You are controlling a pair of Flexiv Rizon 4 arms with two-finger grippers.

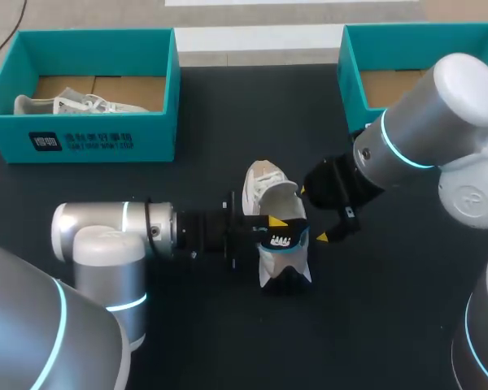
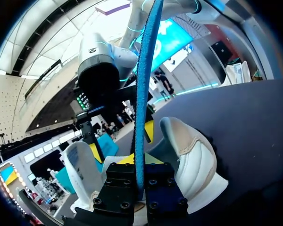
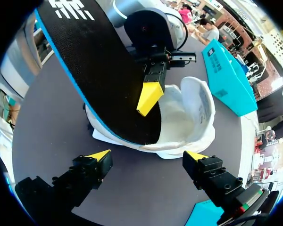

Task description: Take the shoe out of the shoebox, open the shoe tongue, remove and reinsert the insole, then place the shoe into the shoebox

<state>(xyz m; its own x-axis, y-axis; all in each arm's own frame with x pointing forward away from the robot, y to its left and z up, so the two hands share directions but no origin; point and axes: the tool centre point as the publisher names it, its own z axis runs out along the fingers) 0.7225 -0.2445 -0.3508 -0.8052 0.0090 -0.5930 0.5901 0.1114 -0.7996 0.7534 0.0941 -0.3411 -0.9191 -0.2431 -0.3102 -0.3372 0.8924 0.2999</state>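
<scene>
Done so far: we judge the opening steps finished. The shoe lies on the desk, between the two boxes and outside both, with its mouth spread.
Insole: the insole stands partly out of the shoe, its lower end inside the shoe's opening. We cannot tell whether it is on its way out or going back in.
Left fingers: our left fingers are clamped on the insole from both sides, gripping it around the middle.
Right fingers: our right fingers are spread wide and hold nothing. They sit just beside the shoe, on the side away from our left arm.
Left to do: in our judgement, seat the insole flat inside the shoe, then place the shoe in a shoebox.
Shoeboxes: two, both teal, the left shoebox and the right shoebox.
Shoes: two, the one on the desk and a second shoe lying in the left shoebox.
Insoles: one in view.
Arms: two, one from each side, meeting at the shoe.
</scene>
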